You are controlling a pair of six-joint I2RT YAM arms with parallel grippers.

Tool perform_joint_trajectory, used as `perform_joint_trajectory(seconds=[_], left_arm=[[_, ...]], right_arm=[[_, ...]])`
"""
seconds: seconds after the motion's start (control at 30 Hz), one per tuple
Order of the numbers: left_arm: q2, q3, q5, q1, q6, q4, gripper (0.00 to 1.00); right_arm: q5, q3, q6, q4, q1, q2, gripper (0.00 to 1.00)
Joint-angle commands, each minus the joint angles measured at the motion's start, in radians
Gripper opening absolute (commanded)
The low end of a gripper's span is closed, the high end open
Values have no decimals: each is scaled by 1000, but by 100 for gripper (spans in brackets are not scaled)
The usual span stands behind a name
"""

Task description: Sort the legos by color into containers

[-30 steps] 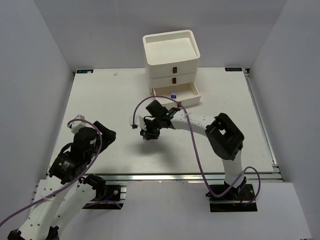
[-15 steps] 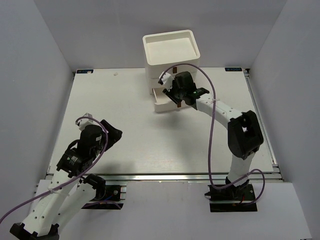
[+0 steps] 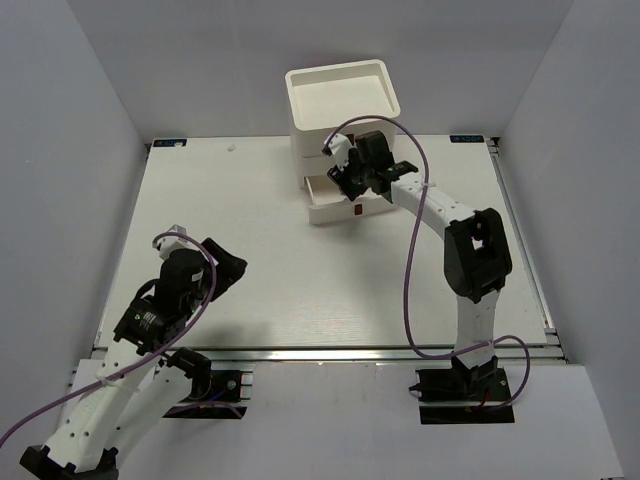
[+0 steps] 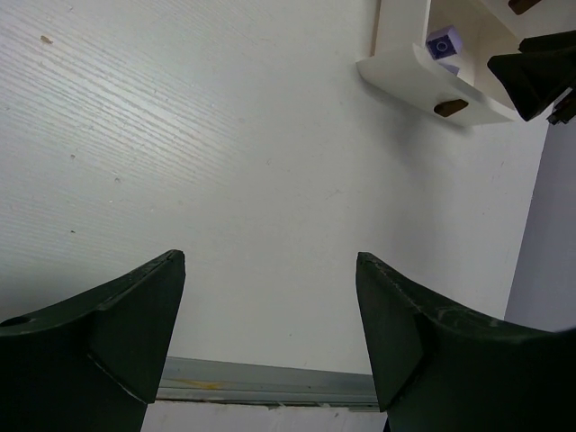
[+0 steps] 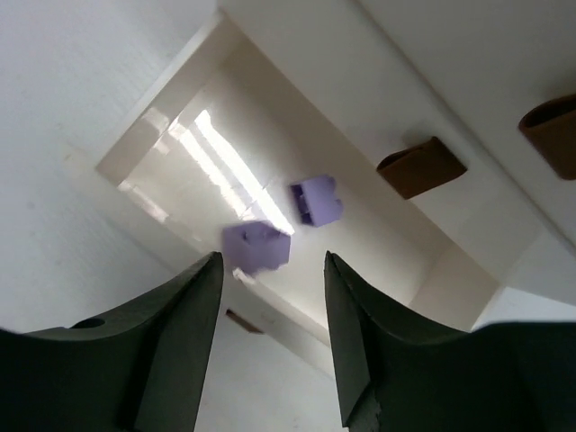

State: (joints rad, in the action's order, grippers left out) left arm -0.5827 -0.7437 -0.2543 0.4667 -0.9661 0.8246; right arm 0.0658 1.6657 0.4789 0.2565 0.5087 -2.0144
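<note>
Your left tool [image 4: 270, 270] hangs high over the near left corner of the worktop [image 3: 280, 260]. Its fingers are spread wide and hold nothing. Leave it there, out of the way.

Now look farther, to the middle of the far edge. The white chest [image 3: 345, 128] stands there, with its bottom drawer [image 5: 297, 135] pulled out toward you. Your right tool [image 5: 272, 261] hangs right over that drawer. Its fingers are spread and nothing is pinched between them. Just below them a light purple brick [image 5: 256, 245] looks blurry and touches neither finger. I think it is loose and dropping in. A second purple brick [image 5: 315, 200] lies on the drawer floor just beside it.

To do this step well, hold the tool over the middle of the drawer, not over its front wall. Then the brick cannot bounce out. Leave the fingers wide and lift straight up. Mind the brown pull [image 5: 421, 166] of the drawer above, which is close by. Purple goes with purple, so this looks like the right drawer.

I see no words on the chest or the bricks. A small blue tag [image 3: 170, 142] sits at each far corner of the worktop, too small to read.
</note>
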Motion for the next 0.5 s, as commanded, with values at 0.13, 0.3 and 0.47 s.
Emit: perform_joint_trajectory(seconds=[0.13,0.3,0.47], left_arm=[[-22,18,27,-2,13,-59,86],[-23,10,21,-2,20,-47,86],[1,32,26,-2,12,-53,86]], right_arm=[[210,-43,-8,49,-52,117,43],[554,49,201,254,-90,97,0],[656,95,967,823,-88,19,0]])
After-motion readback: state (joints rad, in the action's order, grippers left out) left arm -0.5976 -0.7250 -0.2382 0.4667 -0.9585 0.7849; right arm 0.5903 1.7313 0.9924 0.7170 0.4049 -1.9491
